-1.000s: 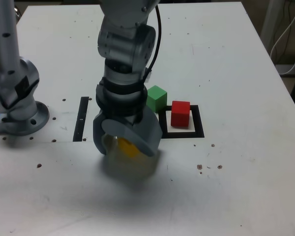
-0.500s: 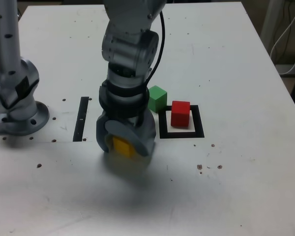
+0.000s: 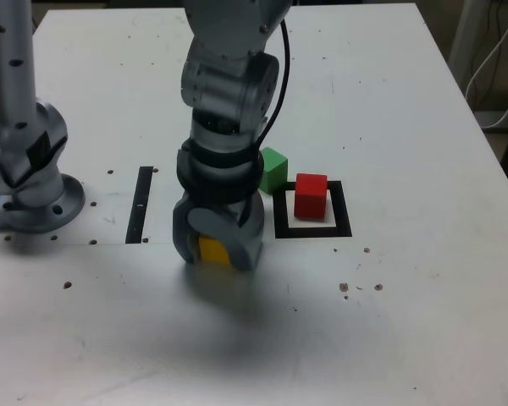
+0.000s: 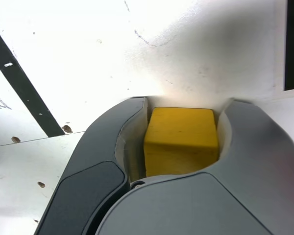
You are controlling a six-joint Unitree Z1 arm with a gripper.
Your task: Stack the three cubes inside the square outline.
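One arm upright, tool (image 3: 218, 248) pointing down, clamping yellow cube (image 4: 181, 139)

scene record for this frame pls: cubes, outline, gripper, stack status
gripper: down at the table, jaws closed against the yellow cube
yellow cube: between the jaws, outside the square outline, on the exterior view's left of it
red cube: inside the square outline, nothing on top
green cube: on the table, just outside the outline's far-left corner in the exterior view
black strip: on the exterior view's left of the gripper
stack status: none stacked yet
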